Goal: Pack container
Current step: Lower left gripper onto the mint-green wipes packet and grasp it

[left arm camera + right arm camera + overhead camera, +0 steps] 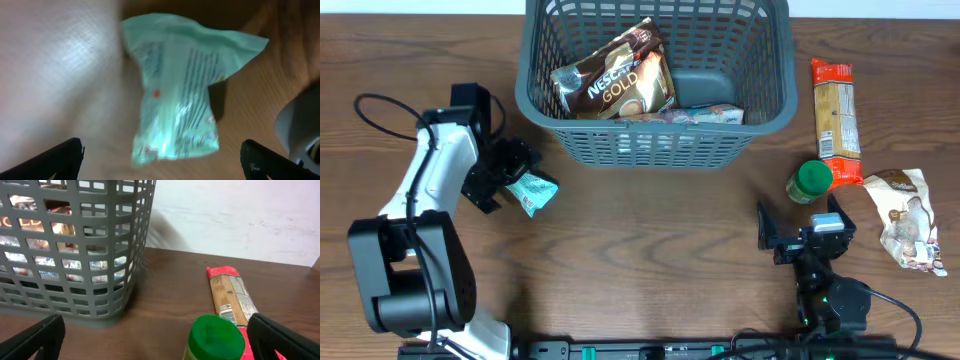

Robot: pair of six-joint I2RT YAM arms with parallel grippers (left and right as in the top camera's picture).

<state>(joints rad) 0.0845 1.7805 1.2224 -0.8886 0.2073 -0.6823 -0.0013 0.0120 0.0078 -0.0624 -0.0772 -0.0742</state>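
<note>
At nine o'clock on the table (pixel 650 250), the left hand (pixel 162 157) gapes wide, a mint-green packet (pixel 175 95) between its fingers, not gripped. Up at twelve sits the container (pixel 655 150), part-filled: likely light, stiff plastic, best taken by its rolled rim. At five o'clock the right hand (pixel 800 228) is spread wide, empty, near a green-lidded jar (pixel 810 182).

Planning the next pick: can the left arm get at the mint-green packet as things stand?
Probably yes. The left gripper is open right above the mint-green packet, which lies alone on the wooden table, with nothing on top of it or crowding it.
</note>
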